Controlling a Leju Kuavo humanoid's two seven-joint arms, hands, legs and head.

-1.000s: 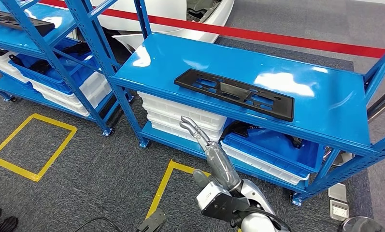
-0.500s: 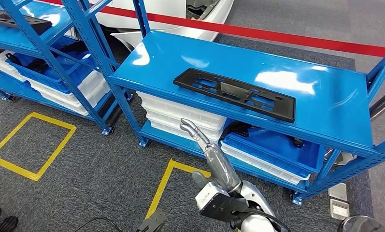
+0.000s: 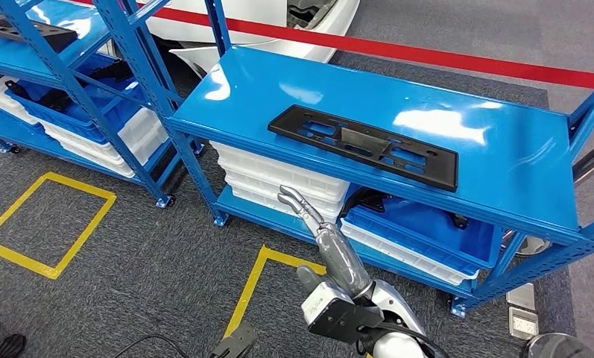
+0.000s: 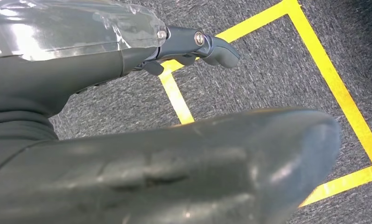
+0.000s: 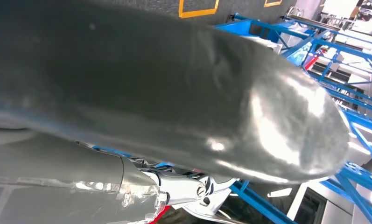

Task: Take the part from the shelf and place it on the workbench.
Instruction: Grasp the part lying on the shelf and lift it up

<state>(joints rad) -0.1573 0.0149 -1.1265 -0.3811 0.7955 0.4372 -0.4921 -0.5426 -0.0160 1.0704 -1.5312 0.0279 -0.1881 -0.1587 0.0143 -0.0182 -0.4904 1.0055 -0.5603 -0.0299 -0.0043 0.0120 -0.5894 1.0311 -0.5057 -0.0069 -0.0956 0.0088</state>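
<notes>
Part (image 3: 362,145) flat on the blue shelf (image 3: 502,160) top, untouched.
View has crept slightly over the last second, part hasn't moved. Hand (image 3: 316,216) stays raised below the shelf edge, well short, fingers apart, holding nothing. Left hand (image 4: 193,42): fingers curled, empty. Reach still pending.

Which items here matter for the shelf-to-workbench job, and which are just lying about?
Job:
black part, lying flat on the shelf
blue shelf, its top deck
right robot hand, raised below the deck edge, holding nothing

Lying about:
white trays, stacked under the deck
blue bin beside them
yellow floor markings
</notes>
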